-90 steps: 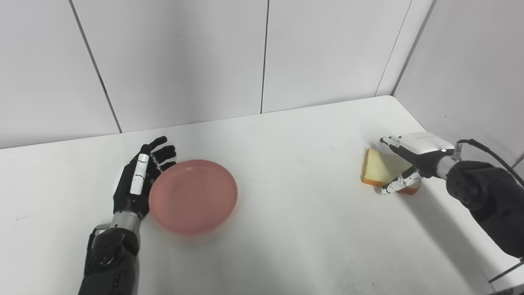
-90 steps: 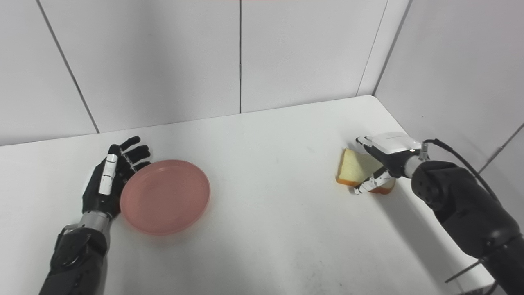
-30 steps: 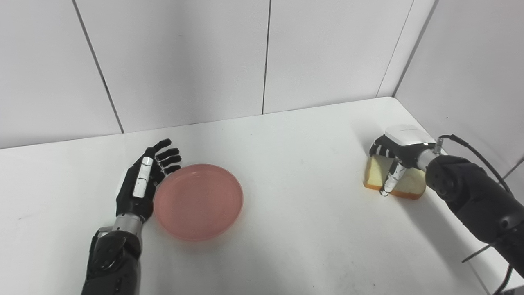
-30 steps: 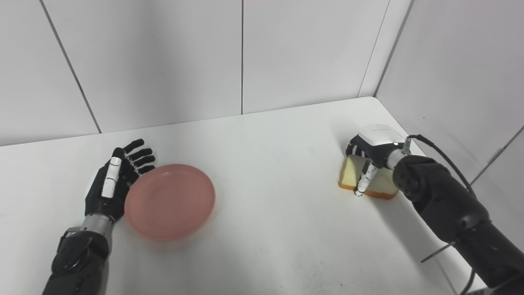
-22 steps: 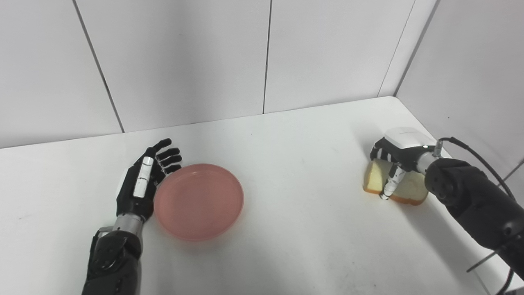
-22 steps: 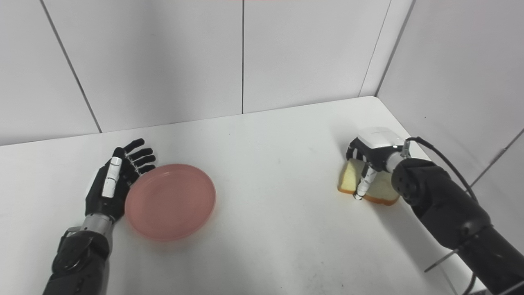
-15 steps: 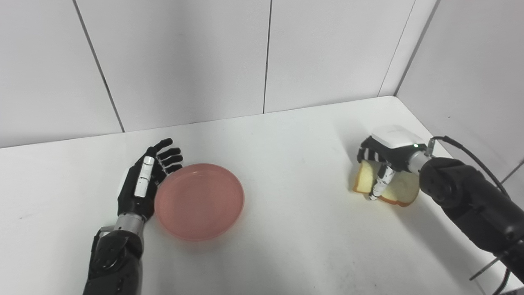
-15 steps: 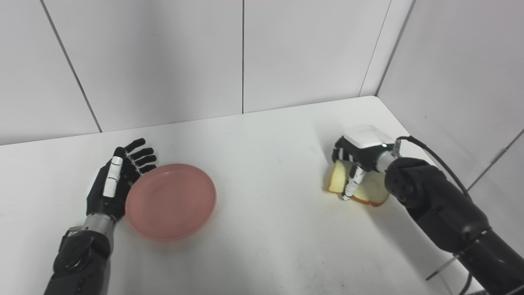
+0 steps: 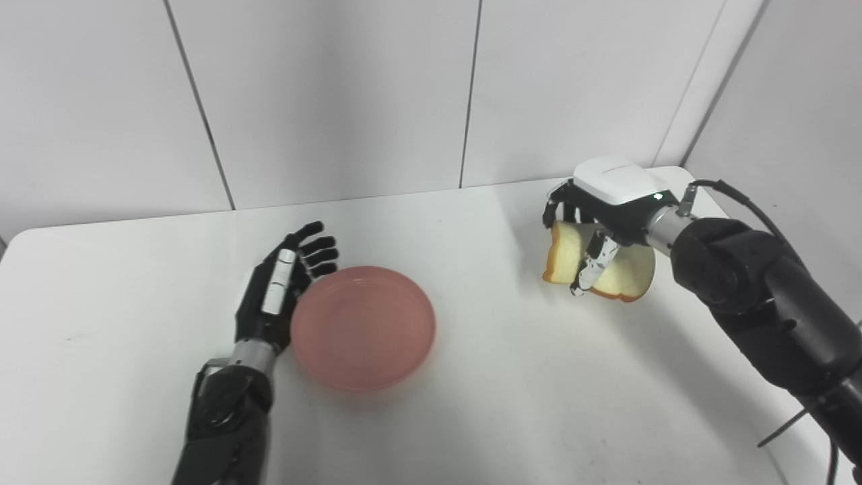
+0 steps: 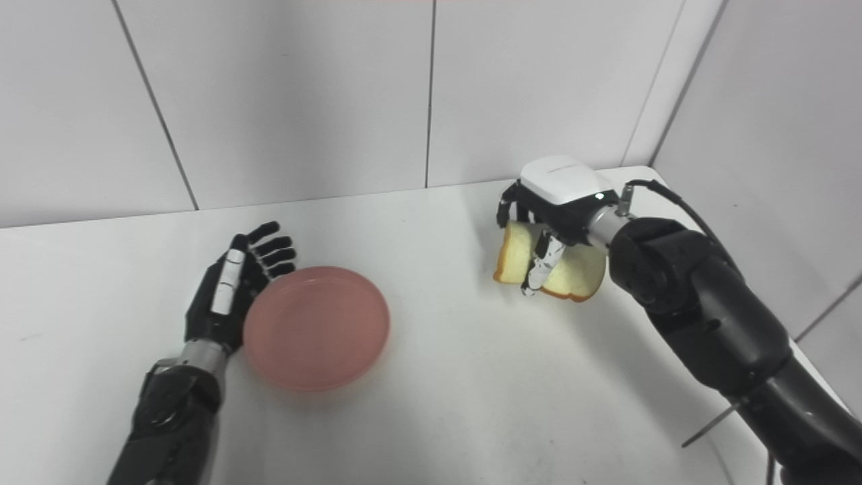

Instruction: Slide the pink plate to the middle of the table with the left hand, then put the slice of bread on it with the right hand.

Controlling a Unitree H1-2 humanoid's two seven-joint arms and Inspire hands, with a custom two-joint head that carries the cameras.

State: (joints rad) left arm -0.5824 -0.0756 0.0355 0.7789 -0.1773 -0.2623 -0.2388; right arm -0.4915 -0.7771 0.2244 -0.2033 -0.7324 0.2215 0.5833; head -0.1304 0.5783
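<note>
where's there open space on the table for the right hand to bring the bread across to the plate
Bare table lies between the pink plate and the right hand holding the bread. The near strip in front of the plate is also bare, as is the back strip along the wall. It is crowded only at the plate's left rim, where the open left hand rests against it.

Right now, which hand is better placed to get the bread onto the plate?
The right hand: it already grips the slice of bread, lifted off the table. The left hand rests open beside the pink plate.
</note>
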